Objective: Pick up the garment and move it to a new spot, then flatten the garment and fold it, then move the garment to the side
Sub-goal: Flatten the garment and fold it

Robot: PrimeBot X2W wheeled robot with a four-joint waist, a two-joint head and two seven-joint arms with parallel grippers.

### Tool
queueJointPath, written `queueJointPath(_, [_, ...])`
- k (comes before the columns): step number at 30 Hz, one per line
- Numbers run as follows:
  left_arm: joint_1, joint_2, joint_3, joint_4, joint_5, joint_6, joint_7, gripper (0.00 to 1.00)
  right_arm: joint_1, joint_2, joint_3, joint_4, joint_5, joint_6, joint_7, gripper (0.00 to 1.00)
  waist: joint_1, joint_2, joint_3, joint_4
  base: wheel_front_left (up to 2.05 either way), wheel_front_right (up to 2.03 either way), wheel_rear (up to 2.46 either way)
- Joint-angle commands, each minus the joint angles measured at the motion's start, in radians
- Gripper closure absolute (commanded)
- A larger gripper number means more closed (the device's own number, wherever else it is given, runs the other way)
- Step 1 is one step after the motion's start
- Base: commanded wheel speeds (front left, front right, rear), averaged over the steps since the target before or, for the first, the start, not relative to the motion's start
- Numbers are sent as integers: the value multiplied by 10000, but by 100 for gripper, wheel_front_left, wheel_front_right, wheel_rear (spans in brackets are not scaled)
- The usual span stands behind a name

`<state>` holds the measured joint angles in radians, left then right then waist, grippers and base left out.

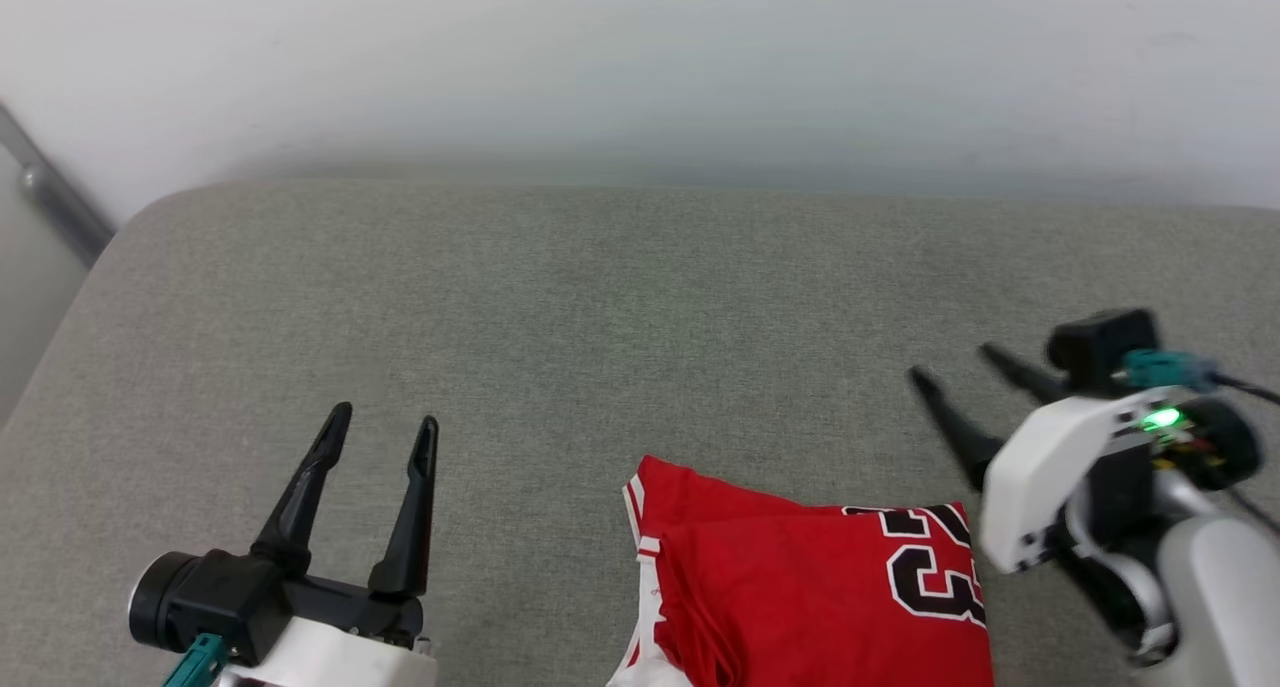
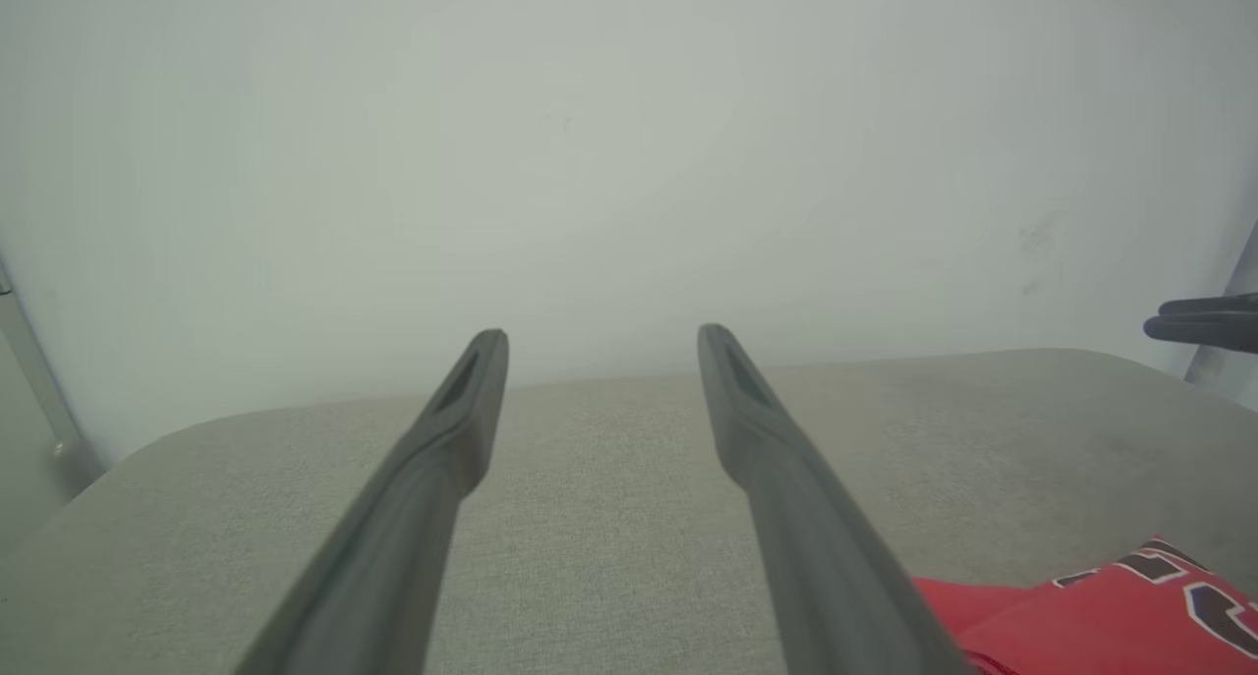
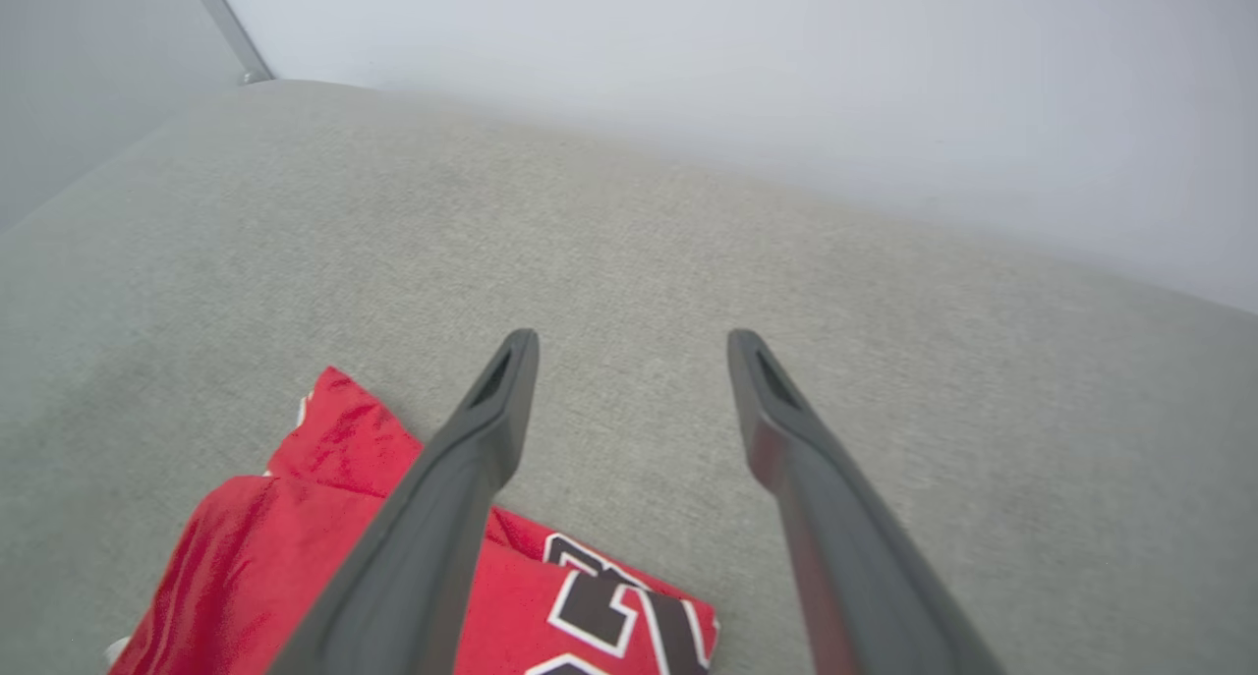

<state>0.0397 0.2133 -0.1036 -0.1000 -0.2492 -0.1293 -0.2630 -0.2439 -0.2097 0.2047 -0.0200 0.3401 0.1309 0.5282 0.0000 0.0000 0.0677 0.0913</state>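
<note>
Garment (image 1: 820, 587) noted at lower centre-right of the head view, lying on the grey fabric surface (image 1: 600, 297) and partly cut off by the frame's bottom edge. It is seen as a compact, layered red block. A dark-and-white number lies uppermost at its right end, and a strip of red-and-white trim runs down its left edge. Folding is judged to be done.

Left claw (image 1: 384, 419) recorded at lower left of the frame, fingers spread wide, nothing between them, well apart from the garment. Right claw (image 1: 952, 362) recorded at the right of the frame, just beyond the garment's upper right corner, fingers likewise parted and nothing held. In the right wrist view the cloth is seen at lower left, passing under one finger; contact there cannot be confirmed.

Step in hand is judged to be the last: shifting the folded garment to the side. Bare surface is available toward the left and top of the frame. The next move calls for the claws to be lowered to the garment's edges and closed on all layers together. If only the top layer is pinched, the fold is likely to be pulled open.
</note>
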Motion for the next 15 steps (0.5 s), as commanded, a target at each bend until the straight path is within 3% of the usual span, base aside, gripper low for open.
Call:
queueJointPath(1, [-48,-26,-30,-22,2,-13,-22,0,-165,-224,-202,-27,-291,-2,-399,0,0,0,-6,-108,0,0,0])
queueJointPath(4, [-56,-38,-63,-34,9,-13,-22,0,-238,-873,-796,-33,-872,-4,-1344,0,0,0,4,-261,0,0,0])
queueJointPath(9, [-41,-33,-41,-61,2,-13,-22,0,340,-1408,-1858,-262,-1244,-4,-2725,0,0,0,33,-429,0,0,0])
queueJointPath(15, [85,-189,-53,-101,-387,-13,-22,0,1436,-965,-2792,-974,-1007,-5,-3868,0,0,0,46,-572,0,0,0])
